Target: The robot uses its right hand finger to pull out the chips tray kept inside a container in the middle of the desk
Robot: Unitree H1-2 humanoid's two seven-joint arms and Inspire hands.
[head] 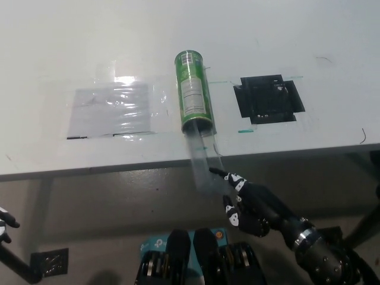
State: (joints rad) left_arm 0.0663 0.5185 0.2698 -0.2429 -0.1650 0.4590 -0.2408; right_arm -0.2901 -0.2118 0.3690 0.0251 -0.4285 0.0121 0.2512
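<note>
Right at the front edge of the white desk (pixel 309 71) the green chips can (pixel 193 92) is lying on its side, long axis running roughly away from the robot and tilted a bit, open mouth pointing back toward it. Sticking out of that mouth is the clear tray (pixel 205 163), already well past the desk edge and hanging over the gap, on the same line as the can. So the tray's near end sits just up and left of the black right hand (pixel 243 199), which is below the desk edge with one finger stretched up to the tray's end and the others loosely curled; looks like touching or hooked, but the plastic is see-through so I honestly can't tell if it's gripping anything. My guess is the pull has to go straight back along the can's axis, toward the robot, or the tray will bind against the rim. Black left hand (pixel 5 222) is way off at the lower left, barely in frame, can't tell its fingers. Some clear plastic sheet (pixel 110 110) and a black square mat (pixel 268 98) sit either side of the can.
</note>
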